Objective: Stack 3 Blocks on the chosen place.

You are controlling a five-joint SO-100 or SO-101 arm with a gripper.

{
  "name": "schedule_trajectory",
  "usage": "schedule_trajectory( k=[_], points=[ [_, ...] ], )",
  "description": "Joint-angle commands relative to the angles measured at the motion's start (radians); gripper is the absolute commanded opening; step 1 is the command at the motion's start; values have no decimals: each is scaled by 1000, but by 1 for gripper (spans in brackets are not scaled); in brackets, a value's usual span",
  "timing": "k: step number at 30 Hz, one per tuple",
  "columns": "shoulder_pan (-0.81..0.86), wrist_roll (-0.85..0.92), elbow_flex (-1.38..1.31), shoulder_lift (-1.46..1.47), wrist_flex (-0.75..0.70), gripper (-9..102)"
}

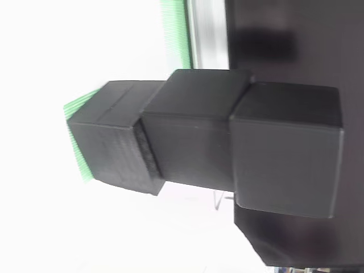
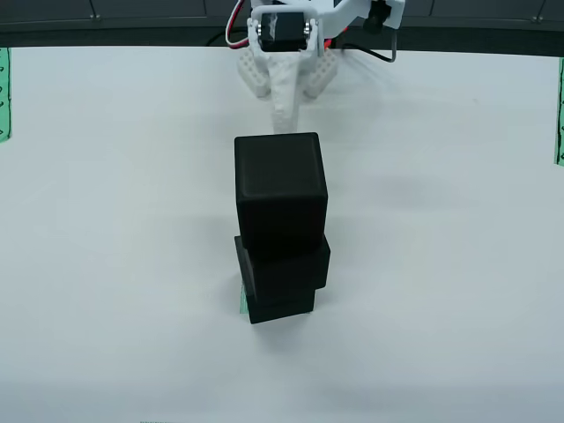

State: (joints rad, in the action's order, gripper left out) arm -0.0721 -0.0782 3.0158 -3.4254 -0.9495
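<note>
Overhead view: a white table [image 2: 458,291] bears small green labels at its left edge [image 2: 3,92] and right edge [image 2: 559,110]. Near the centre, three black blocks form a slightly staggered stack: bottom block [image 2: 280,306], middle block [image 2: 284,264], top block [image 2: 280,189]. A sliver of the green-striped patch [image 2: 242,300] shows at the stack's left foot. The white arm's gripper [image 2: 284,110] stands just beyond the stack, its jaws shut; whether it touches the top block cannot be told. Side view: the bottom block [image 1: 114,136] bears a seam and rests on the patch [image 1: 77,105]; a longer green-striped strip [image 1: 175,34] lies beyond.
</note>
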Motion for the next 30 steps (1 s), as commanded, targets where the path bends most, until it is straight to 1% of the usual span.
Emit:
schedule_trajectory(
  k=[1, 3, 5, 30],
  points=[
    [8, -15, 17, -14, -6, 0],
    [8, -12, 46, -14, -8, 0],
    [6, 0, 98, -14, 20, 0],
    [17, -6, 101, -14, 28, 0]
  ],
)
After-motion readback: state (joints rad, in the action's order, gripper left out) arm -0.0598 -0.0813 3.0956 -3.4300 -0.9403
